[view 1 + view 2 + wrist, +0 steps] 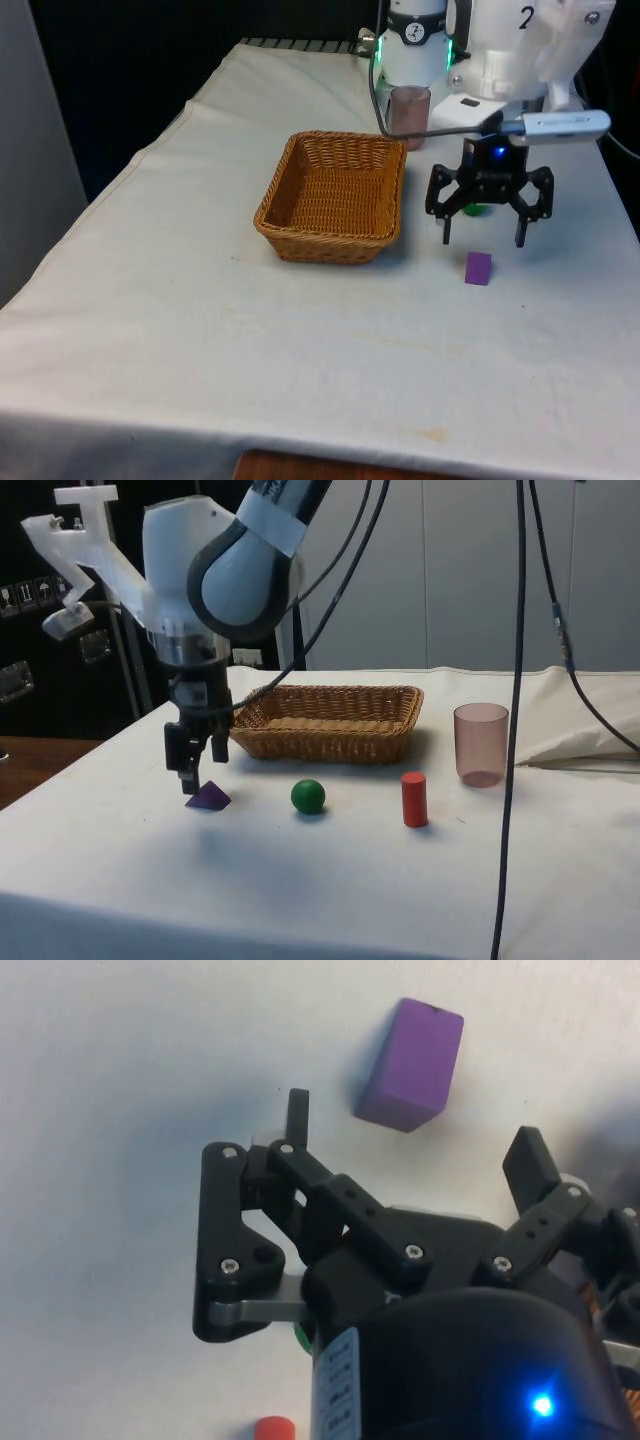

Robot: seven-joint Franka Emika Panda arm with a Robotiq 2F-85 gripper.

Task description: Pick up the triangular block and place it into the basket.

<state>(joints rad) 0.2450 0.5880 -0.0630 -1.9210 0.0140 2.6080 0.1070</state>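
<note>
Front view faces the table lengthwise, side view crosses it, both sharing the basket (335,195); wrist view looks down close.

Triangular block (478,268) beside basket (332,242), on front view's right.

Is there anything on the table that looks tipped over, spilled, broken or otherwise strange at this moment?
Nothing stands out. The basket sits flat, the pink cup and red cylinder stand upright, and the green ball rests on the cloth. The purple triangular block lies intact just below the open end effector.
</note>
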